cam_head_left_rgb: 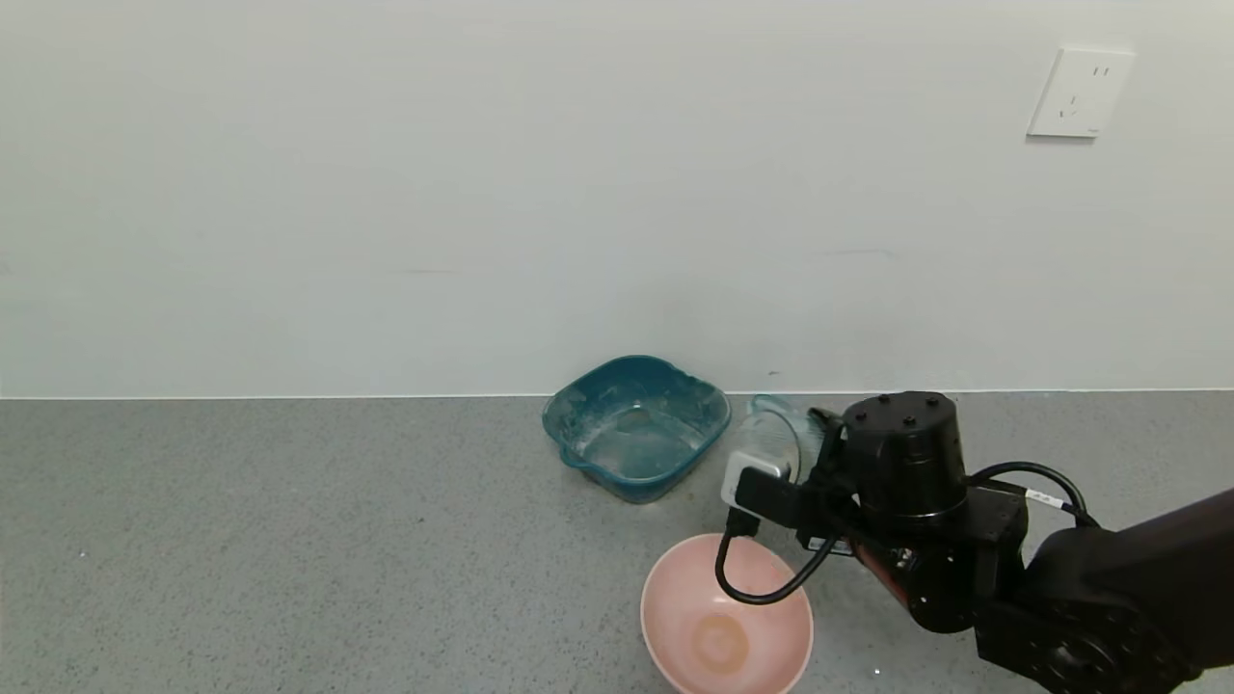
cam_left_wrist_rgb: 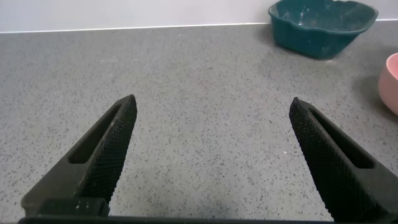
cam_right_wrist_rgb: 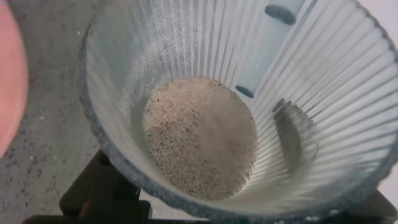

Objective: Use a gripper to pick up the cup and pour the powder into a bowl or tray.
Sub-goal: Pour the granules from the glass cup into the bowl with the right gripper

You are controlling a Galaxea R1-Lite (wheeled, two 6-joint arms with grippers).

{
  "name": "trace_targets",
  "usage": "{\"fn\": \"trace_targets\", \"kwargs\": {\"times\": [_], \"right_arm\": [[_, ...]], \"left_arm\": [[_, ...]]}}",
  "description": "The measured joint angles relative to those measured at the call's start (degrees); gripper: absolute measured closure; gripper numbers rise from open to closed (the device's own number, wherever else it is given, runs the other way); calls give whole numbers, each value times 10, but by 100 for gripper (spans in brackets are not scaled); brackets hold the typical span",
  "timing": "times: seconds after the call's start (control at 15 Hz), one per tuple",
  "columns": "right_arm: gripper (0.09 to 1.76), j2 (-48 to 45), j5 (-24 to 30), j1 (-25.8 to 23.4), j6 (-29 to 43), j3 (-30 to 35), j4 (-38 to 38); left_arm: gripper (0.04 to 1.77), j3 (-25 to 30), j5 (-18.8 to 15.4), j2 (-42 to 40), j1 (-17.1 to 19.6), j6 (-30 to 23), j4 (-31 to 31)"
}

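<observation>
My right gripper point(cam_head_left_rgb: 783, 448) is shut on the cup point(cam_head_left_rgb: 771, 436), a ribbed translucent blue-grey tumbler, and holds it off the counter, just behind the pink bowl point(cam_head_left_rgb: 675, 607) and right of the teal basin. The cup seems to lean a little. In the right wrist view the cup point(cam_right_wrist_rgb: 323, 93) fills the frame and pale beige powder point(cam_right_wrist_rgb: 199, 137) lies in its bottom. The bowl's edge shows there too point(cam_right_wrist_rgb: 9, 81). The bowl holds only its orange-tan spot. My left gripper point(cam_left_wrist_rgb: 211, 155) is open and empty over bare counter, far left of the bowl point(cam_left_wrist_rgb: 392, 81).
A dark teal squarish basin point(cam_head_left_rgb: 578, 400) with white dusty residue stands against the wall, left of the cup; it also shows in the left wrist view point(cam_left_wrist_rgb: 323, 37). The grey speckled counter point(cam_head_left_rgb: 289, 540) stretches to the left. A wall socket point(cam_head_left_rgb: 1080, 92) is at the upper right.
</observation>
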Motion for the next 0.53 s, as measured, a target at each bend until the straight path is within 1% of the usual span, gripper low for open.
{"fn": "trace_targets", "kwargs": {"times": [0.33,0.53], "right_arm": [[50,-4,-2,8,-89,12,2],[50,-5,-5,9,-122,20,4]], "left_arm": [[5,0,0,0,0,0,0],[5,0,0,0,0,0,0]]}}
